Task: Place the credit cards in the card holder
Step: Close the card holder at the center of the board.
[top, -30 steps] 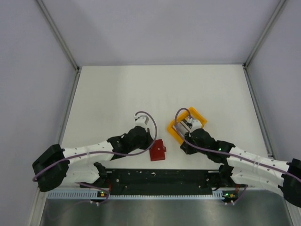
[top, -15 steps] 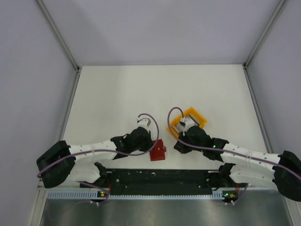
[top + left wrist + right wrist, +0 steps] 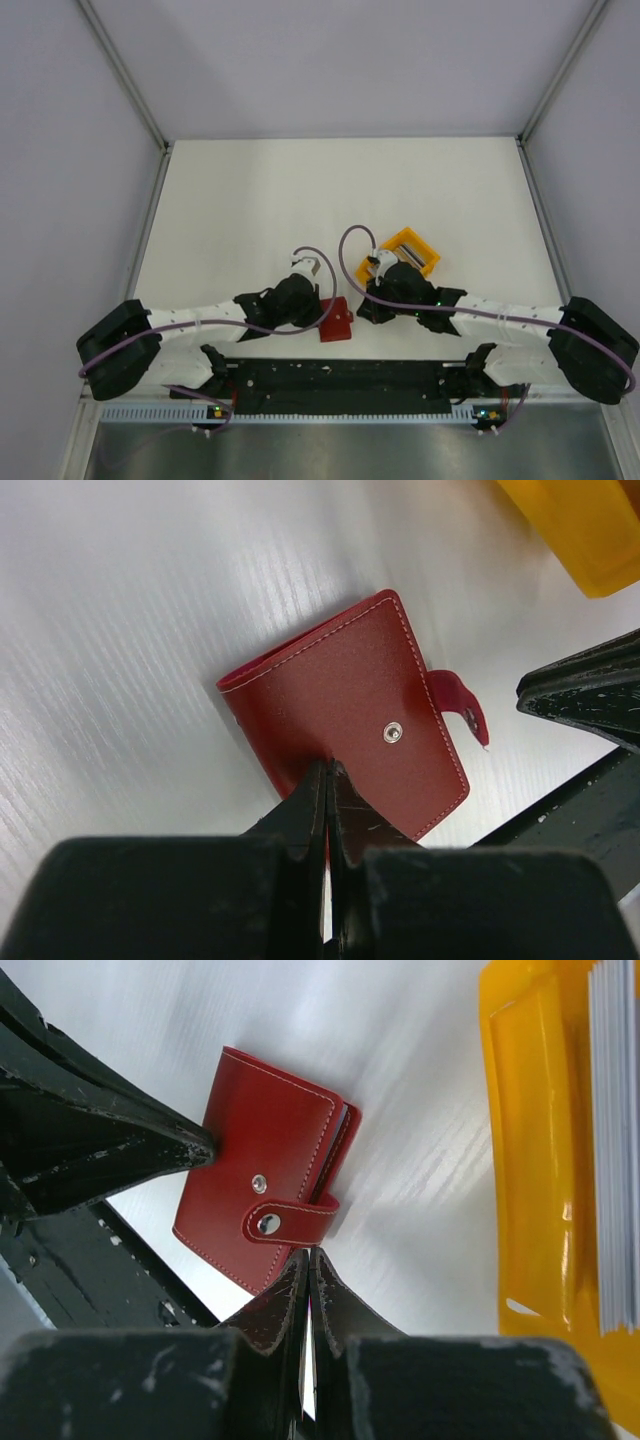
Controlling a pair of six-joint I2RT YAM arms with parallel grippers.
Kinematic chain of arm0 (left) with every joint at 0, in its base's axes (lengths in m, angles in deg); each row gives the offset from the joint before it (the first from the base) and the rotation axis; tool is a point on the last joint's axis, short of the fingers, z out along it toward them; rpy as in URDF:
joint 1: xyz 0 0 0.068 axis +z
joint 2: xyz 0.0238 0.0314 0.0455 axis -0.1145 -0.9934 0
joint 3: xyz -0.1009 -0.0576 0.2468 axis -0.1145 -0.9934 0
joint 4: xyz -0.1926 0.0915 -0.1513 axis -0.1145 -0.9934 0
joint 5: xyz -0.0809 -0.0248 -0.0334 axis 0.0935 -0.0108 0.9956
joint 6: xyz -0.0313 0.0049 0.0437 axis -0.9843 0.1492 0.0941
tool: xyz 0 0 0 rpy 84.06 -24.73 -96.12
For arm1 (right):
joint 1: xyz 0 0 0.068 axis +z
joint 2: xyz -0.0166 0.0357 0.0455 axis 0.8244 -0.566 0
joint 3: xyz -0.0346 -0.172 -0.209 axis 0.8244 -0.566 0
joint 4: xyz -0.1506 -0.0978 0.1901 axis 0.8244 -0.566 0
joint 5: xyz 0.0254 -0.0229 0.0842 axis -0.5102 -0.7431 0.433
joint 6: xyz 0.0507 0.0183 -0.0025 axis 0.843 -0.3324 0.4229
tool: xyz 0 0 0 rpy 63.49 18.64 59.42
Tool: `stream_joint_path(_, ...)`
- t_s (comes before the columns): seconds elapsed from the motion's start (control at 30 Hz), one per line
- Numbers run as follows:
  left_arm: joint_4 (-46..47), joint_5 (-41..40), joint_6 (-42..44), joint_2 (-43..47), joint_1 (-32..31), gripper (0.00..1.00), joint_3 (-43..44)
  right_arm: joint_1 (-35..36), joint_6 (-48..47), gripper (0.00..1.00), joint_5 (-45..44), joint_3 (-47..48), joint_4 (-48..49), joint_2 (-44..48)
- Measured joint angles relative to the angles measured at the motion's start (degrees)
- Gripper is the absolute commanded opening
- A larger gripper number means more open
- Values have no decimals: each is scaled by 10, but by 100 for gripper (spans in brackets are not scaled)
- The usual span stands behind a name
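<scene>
Left gripper (image 3: pixel 327 770) edging closer to wallet (image 3: pixel 336 320); fingers pressed together, holding nothing, tips touching wallet's near edge. Wallet lying folded on table (image 3: pixel 250 200) between both arms, snap tab (image 3: pixel 462 706) sticking out, seemingly unfastened. Right gripper (image 3: pixel 308 1255) swinging away from yellow bin (image 3: pixel 398 240) toward wallet; fingers closed, empty, tips just beside tab. Cards (image 3: pixel 612 1140) sitting stacked in bin, none picked up. Likely meaning: arms teaming up on opening wallet first.

The card holder (image 3: pixel 337 322) lies on the tabletop (image 3: pixel 300 190) close to its near edge. My left gripper (image 3: pixel 327 772) touches its left side, and my right gripper (image 3: pixel 308 1255) is just to its right. The bin (image 3: pixel 408 240) sits to the far right of the holder, with the credit cards (image 3: pixel 615 1140) standing in it.
</scene>
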Motion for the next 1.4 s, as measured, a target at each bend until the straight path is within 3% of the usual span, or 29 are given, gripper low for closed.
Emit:
stream_joint_path(0.5,58,13,-7,-18,0,0,-20,0,4,0,26,17,43,-67)
stream_joint_path(1.4,78,17,-8,-25,0,0,-25,0,4,0,47,28,65,-112)
